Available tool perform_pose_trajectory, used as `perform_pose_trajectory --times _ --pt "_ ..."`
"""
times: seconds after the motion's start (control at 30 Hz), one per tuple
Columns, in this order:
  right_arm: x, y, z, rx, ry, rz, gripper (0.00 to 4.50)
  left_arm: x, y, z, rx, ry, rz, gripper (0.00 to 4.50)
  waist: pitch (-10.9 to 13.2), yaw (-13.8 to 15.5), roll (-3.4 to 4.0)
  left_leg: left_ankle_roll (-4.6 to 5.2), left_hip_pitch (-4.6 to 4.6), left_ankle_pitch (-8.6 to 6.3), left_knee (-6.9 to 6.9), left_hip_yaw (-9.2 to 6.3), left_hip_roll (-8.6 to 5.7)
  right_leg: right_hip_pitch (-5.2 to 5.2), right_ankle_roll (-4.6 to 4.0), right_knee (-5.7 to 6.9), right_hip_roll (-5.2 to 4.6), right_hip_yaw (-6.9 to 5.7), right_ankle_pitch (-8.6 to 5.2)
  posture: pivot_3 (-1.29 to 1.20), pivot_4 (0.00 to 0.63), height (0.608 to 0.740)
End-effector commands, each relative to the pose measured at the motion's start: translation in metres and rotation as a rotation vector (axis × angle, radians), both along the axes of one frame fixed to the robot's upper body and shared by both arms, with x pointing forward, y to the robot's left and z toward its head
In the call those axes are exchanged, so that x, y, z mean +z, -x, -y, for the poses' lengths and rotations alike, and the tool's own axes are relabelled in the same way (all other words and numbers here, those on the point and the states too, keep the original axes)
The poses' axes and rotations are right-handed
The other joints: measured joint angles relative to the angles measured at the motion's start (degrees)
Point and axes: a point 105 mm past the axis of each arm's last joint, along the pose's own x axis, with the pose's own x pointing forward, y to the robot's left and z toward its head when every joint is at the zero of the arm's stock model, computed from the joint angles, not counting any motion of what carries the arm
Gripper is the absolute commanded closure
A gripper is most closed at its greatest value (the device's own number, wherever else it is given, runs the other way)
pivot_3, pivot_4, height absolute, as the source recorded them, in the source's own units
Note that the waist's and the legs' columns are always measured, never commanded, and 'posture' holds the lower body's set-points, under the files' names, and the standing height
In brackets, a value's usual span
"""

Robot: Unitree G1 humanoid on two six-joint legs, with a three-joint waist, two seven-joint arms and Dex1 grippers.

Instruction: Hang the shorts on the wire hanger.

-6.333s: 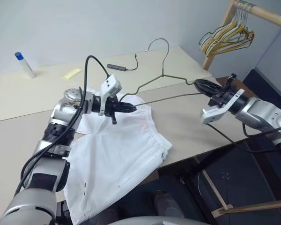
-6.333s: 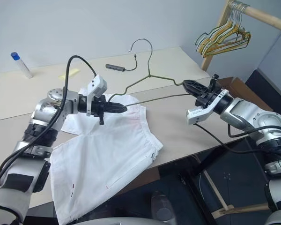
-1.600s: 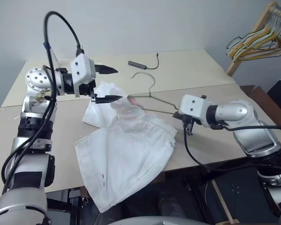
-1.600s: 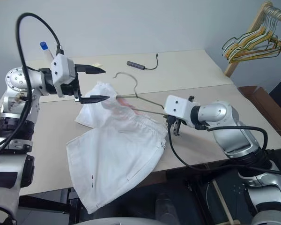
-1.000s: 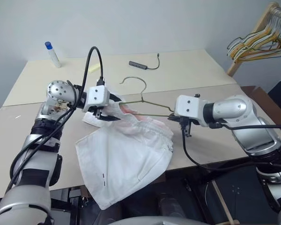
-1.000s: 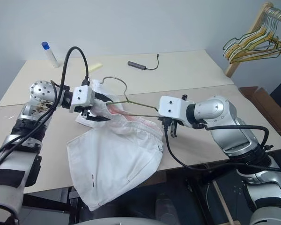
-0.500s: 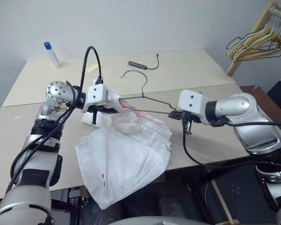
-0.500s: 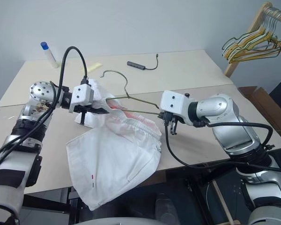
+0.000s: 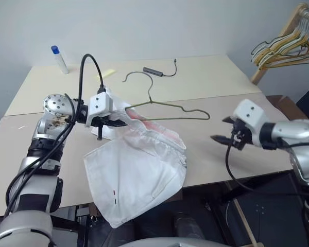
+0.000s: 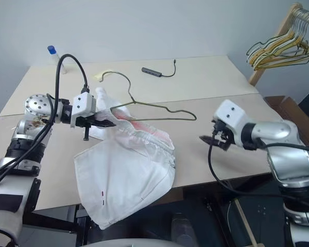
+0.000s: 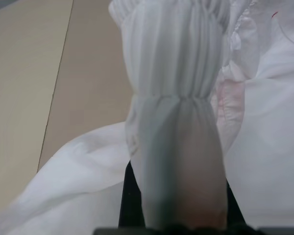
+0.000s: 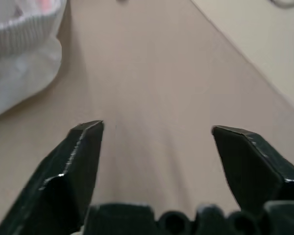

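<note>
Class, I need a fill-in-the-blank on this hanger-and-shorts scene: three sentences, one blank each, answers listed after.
1. The left gripper is shut on the ____ of the shorts.
2. The right gripper is ____ and holds nothing.
3. One end of the wire hanger is tucked into the ____.

Answers: waistband; open; shorts

A bunched band of the shorts (image 11: 179,112), its gathered elastic waistband pleated into fine ridges, runs up the middle of the view from the left gripper (image 11: 179,223). The fabric drapes over the gripper so closely that the black fingers (image 11: 130,205) show as dark slivers on either side of the white cloth, pressed together on it. A faint pink tint shows through the thin fabric near the pinch. More of the shorts spreads loosely on both sides, lying on the beige tabletop (image 11: 34,88), where a thin dark seam line runs across the surface.
</note>
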Motion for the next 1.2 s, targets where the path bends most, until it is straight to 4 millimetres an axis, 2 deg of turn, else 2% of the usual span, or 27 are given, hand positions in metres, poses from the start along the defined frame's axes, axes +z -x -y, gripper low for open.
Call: perform_pose_trajectory --times 0.03,0.17,0.33,0.43,0.73,0.8,1.0,1.2 --pt "-0.001 0.019 -0.026 0.028 -0.188 -0.050 0.03 0.018 0.000 0.002 0.023 0.050 0.048 4.50 0.0 -0.3 -0.01 0.00 0.03 0.00 0.00 -0.01 0.01 0.00 0.00 0.01 0.02 0.02 0.00 -0.08 0.000 0.740" --pt "-0.029 0.036 -0.062 0.051 -0.314 -0.141 0.03 0.016 0.001 0.004 0.038 0.067 0.042 4.50 0.0 -0.2 0.00 0.00 0.11 0.00 -0.02 -0.11 0.04 0.06 -0.02 0.07 0.07 0.04 -0.01 -0.08 0.000 0.740" --pt "-0.049 0.031 -0.094 0.022 -0.372 -0.201 0.03 0.015 0.003 0.006 0.042 0.077 0.037 4.50 0.0 -0.1 -0.02 0.00 0.07 0.00 0.04 -0.10 -0.01 0.06 -0.02 0.07 0.02 0.02 -0.01 -0.08 0.000 0.740" --pt "-0.054 0.023 -0.101 -0.014 -0.361 -0.211 0.61 0.016 0.003 0.006 0.046 0.078 0.041 4.50 0.0 -0.1 -0.02 0.00 0.06 0.00 0.03 -0.12 0.00 0.03 -0.02 0.08 0.04 0.01 -0.01 -0.06 0.000 0.740" --pt "-0.043 0.005 -0.072 -0.108 -0.388 -0.171 3.77 0.015 0.007 -0.005 0.063 0.062 0.034 4.50 0.0 0.0 -0.02 0.00 0.03 0.00 0.03 -0.12 -0.02 0.05 -0.02 0.05 0.02 -0.03 -0.01 -0.05 0.000 0.740" --pt "-0.038 -0.002 -0.063 -0.133 -0.387 -0.153 4.33 0.013 0.012 -0.009 0.052 0.046 0.021 4.50 0.0 -0.3 -0.02 0.00 0.06 0.00 0.03 -0.12 -0.02 0.05 -0.02 0.07 0.02 -0.02 -0.01 -0.05 0.000 0.740" --pt "-0.020 -0.020 -0.029 -0.168 -0.373 -0.101 4.33 -0.005 0.030 -0.024 -0.002 -0.083 -0.023 4.50 0.0 -0.1 -0.01 0.00 0.05 0.00 0.02 -0.11 -0.01 0.03 -0.02 0.03 0.02 -0.01 -0.02 -0.05 0.000 0.740" --pt "-0.015 -0.027 -0.012 -0.173 -0.336 -0.082 4.33 -0.010 0.021 -0.027 0.075 -0.083 0.001 4.50 0.0 0.4 -0.01 0.01 0.03 0.00 0.02 -0.14 -0.02 0.09 -0.02 0.02 -0.02 -0.11 -0.02 -0.05 0.000 0.740"
